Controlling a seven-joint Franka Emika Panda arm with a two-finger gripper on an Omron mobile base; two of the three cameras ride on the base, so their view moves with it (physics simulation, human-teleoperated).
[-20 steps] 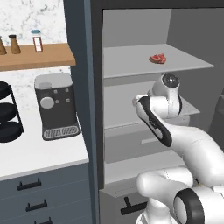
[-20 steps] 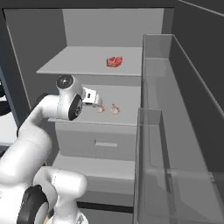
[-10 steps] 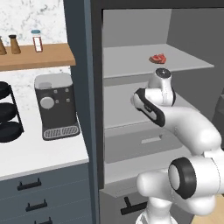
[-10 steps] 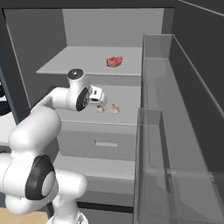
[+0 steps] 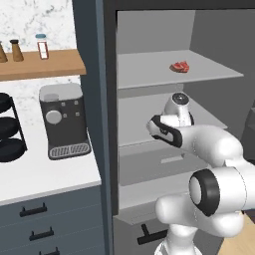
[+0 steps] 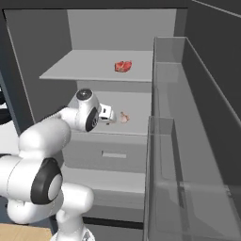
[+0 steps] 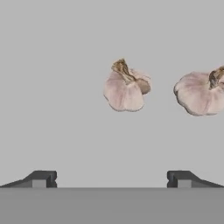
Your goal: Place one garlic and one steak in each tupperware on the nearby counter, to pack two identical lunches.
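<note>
Open grey fridge beside a white bench (image 5: 45,177) over dark blue drawers; coffee machine (image 5: 63,119) on that bench, wooden wall shelf (image 5: 40,64) with small bottles above it. Upper fridge shelf (image 6: 84,70): one red steak (image 6: 123,66), lying flat near the middle. Middle fridge shelf (image 6: 136,106): two garlic bulbs, a near garlic (image 7: 126,87) almost centred ahead of the tool, a second garlic (image 7: 200,92) just beside it to the right in the hand view, the two apart and not touching. Tool (image 7: 111,179): jaws at full spread, nothing between them, well short of the near bulb; seen from the right base camera it (image 6: 109,116) sits level with the middle shelf, just beside a bulb. Handling, by judgement: garlic is light, firm under a papery skin, rounded and inclined to roll, so best taken across the widest part of the body with the stem clear of the pads; the dry skin may slip or flake under a light squeeze. Steak is likely soft, limp and slick, better pinched across a thicker edge.
</note>
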